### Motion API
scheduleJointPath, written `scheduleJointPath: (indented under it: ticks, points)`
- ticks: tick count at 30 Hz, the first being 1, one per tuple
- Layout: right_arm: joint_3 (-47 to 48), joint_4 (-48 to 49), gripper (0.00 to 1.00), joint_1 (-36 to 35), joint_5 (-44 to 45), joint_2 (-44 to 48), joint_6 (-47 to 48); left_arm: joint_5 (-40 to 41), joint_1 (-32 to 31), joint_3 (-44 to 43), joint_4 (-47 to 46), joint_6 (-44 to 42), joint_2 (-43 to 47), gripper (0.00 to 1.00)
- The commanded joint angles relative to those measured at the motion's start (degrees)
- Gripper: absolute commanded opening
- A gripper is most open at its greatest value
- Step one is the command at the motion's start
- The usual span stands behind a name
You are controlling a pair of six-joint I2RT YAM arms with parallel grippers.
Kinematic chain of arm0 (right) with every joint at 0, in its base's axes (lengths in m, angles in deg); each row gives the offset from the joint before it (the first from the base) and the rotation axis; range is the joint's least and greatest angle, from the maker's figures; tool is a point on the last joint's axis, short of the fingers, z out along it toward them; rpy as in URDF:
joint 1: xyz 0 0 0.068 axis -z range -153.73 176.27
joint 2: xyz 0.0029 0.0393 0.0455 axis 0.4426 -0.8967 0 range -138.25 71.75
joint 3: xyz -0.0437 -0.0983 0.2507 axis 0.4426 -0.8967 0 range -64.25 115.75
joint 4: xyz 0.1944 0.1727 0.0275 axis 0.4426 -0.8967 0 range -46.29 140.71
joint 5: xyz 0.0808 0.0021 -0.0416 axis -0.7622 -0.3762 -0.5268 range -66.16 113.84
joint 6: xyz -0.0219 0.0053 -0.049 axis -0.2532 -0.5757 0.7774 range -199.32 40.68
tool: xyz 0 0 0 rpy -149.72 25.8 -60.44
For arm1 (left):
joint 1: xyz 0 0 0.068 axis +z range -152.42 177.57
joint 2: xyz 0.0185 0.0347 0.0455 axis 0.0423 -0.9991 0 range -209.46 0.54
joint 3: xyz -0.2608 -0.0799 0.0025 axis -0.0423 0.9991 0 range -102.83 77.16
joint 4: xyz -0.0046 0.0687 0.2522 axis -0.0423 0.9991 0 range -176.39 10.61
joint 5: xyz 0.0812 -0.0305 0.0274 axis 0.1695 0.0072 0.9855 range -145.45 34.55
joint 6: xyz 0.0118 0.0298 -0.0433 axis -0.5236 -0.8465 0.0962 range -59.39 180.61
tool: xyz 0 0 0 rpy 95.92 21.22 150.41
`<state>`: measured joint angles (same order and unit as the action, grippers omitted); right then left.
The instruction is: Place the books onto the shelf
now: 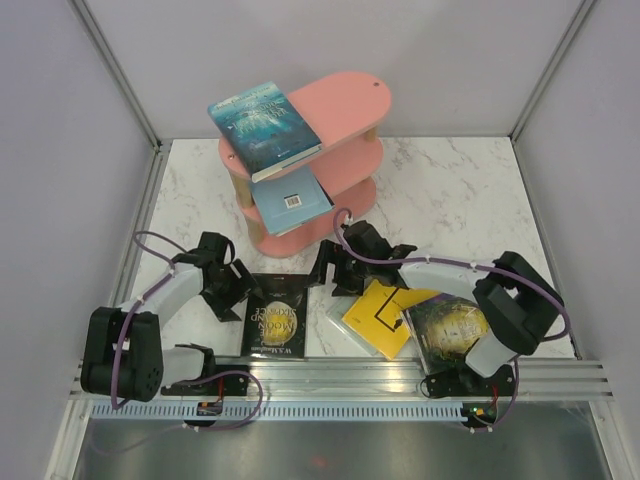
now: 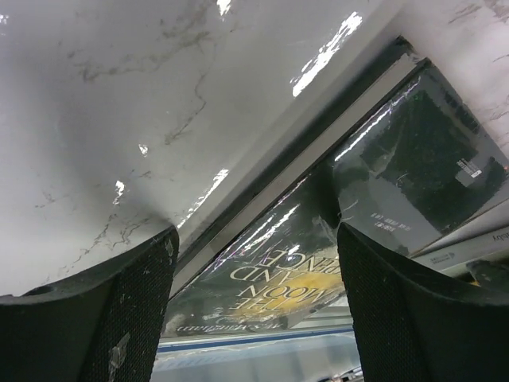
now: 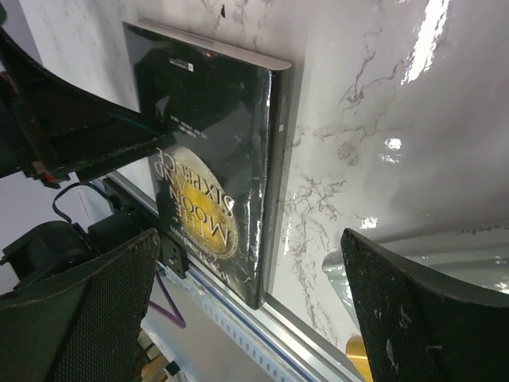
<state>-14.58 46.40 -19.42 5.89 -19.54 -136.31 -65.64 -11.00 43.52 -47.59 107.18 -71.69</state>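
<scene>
While the left claw (image 1: 238,288) spreads wide with the black book (image 1: 275,322) just to its right, it should, I judge, close on that book's near edge, which lies flat on the table (image 1: 450,190). The right claw (image 1: 335,268), also wide and empty, hovers by the book's far right corner, the yellow book (image 1: 385,318) crowding its right. Beyond both claws the shelf (image 1: 350,105) has bare board right of the teal book (image 1: 265,125).

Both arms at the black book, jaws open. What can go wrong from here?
1. Left gripper and right gripper both flank the black book; they may clash.
2. That book lies flat and glossy; a pinch may slip.
3. The teal book overhangs the shelf top; a bump could tip it off.
</scene>
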Motion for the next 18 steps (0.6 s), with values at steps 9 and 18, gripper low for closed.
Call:
scheduleJointPath:
  ticks: [9, 18]
  points:
    - [0.1, 12.8, 0.98, -6.0, 0.5, -13.8, -3.4, -8.4, 0.2, 7.4, -15.6, -1.5, -3.0, 0.75]
    - [-4.4, 22.7, 0.76, -7.4, -0.8, -18.1, -8.9, -19.6, 0.2, 12.1, -22.8, -0.6, -2.4, 0.71]
